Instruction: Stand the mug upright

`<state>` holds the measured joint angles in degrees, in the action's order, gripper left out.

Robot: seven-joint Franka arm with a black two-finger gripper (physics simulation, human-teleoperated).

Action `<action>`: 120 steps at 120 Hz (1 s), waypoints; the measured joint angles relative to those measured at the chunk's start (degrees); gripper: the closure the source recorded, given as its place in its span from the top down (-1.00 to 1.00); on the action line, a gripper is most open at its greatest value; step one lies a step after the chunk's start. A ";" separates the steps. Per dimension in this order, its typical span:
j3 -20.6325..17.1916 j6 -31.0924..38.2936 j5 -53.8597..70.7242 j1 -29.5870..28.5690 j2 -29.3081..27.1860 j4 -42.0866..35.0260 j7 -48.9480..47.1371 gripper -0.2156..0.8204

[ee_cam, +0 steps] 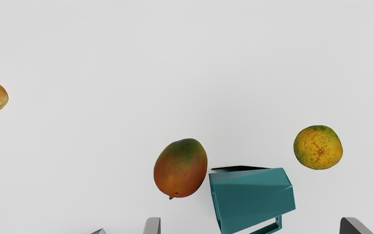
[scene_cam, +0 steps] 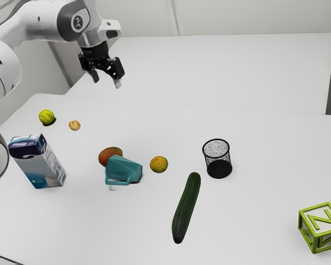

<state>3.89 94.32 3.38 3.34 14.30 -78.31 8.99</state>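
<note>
The teal mug [scene_cam: 123, 169] lies on its side on the white table, its handle toward the exterior view's front. Beside its open end rests a mango [scene_cam: 110, 155]. High above the table, toward the back, is my gripper [scene_cam: 105, 76], well away from the mug. In the wrist view the fingers of the gripper [ee_cam: 250, 226] stand wide apart and open, and the mug [ee_cam: 252, 198] appears between them, far below. The mug's mouth faces the mango [ee_cam: 180, 168].
An orange [scene_cam: 159, 164] sits close to the mug's base. A carton [scene_cam: 38, 161], a bread roll [scene_cam: 74, 125] and a tennis ball [scene_cam: 46, 116] stand toward the exterior view's left; a cucumber [scene_cam: 186, 208], mesh cup [scene_cam: 217, 158] and letter block [scene_cam: 321, 227] toward its right.
</note>
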 joint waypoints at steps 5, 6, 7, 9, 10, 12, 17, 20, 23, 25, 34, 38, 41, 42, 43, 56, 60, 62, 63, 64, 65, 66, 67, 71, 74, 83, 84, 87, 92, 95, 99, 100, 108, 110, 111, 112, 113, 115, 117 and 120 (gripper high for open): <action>-0.01 0.37 0.01 0.01 -0.28 -0.46 0.13 0.58; -0.01 0.44 0.02 0.02 -0.33 -0.56 0.15 0.58; -0.01 0.51 0.02 0.02 -0.39 -0.65 0.17 0.58; -0.01 0.63 0.02 0.03 -0.54 -0.79 0.21 0.58; -0.01 0.68 0.03 0.02 -0.62 -0.84 0.23 0.58; -0.01 0.78 0.01 0.02 -0.73 -1.05 0.26 0.58; 0.02 1.02 -0.25 0.07 -1.32 -2.46 0.33 0.58; 0.08 1.20 -0.65 0.10 -1.92 -3.67 0.37 0.58; 0.20 1.52 -1.30 0.15 -3.04 -5.68 0.41 0.58; 0.37 1.85 -1.95 0.20 -4.05 -7.53 0.43 0.58; 1.70 3.97 -6.07 0.22 -9.03 -16.98 0.54 0.58; 2.55 4.68 -8.22 0.25 -10.17 -19.62 0.59 0.58; 3.29 5.12 -9.89 0.30 -10.61 -21.06 0.65 0.58; 3.55 5.24 -10.45 0.30 -10.71 -21.47 0.67 0.58; 3.79 5.36 -11.02 0.29 -10.77 -21.84 0.70 0.58; 5.53 6.17 -18.62 -0.94 -11.05 -26.91 1.43 0.58; 5.73 6.26 -20.85 -1.31 -11.03 -28.18 1.85 0.58; 6.00 6.27 -22.02 -1.26 -11.03 -28.89 2.06 0.58; 6.16 6.28 -22.57 -1.21 -11.03 -29.20 2.16 0.58; 6.32 6.28 -23.11 -1.15 -11.02 -29.48 2.27 0.58; 6.49 6.27 -23.66 -1.07 -11.01 -29.81 2.37 0.58; 6.64 6.27 -24.18 -1.01 -11.00 -30.10 2.46 0.58; 6.79 6.26 -24.68 -0.95 -10.99 -30.39 2.56 0.58; 7.36 6.20 -26.46 -0.71 -10.94 -31.29 2.94 0.58; 7.64 6.15 -27.60 -0.66 -10.87 -31.85 3.24 0.58; 8.67 6.02 -30.69 -0.35 -10.72 -33.60 4.29 0.58; 8.74 6.01 -30.95 -0.38 -10.67 -33.75 4.42 0.58; 8.91 5.97 -31.63 -0.60 -10.46 -34.13 4.83 0.58; 9.11 5.91 -32.49 -1.29 -9.86 -34.50 5.60 0.58; 9.18 5.86 -32.89 -1.88 -9.47 -34.62 6.05 0.58; 9.23 5.79 -33.31 -2.75 -9.02 -34.70 6.64 0.58; 9.24 5.77 -33.40 -2.98 -8.90 -34.70 6.79 0.58; 9.28 5.80 -33.93 -4.59 -7.66 -34.65 7.98 0.58; 9.31 5.82 -34.04 -4.86 -7.34 -34.61 8.26 0.58; 9.33 5.84 -34.09 -4.97 -7.17 -34.56 8.40 0.58; 9.38 5.85 -34.14 -5.06 -6.99 -34.51 8.54 0.58; 9.42 5.86 -34.21 -5.14 -6.79 -34.46 8.67 0.58; 9.48 5.88 -34.36 -5.29 -6.39 -34.37 8.93 0.58; 9.53 5.90 -34.55 -5.41 -5.93 -34.30 9.18 0.58; 9.57 5.93 -34.85 -5.49 -5.21 -34.24 9.55 0.58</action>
<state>13.46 100.25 -31.47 -2.16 9.09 -112.55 18.54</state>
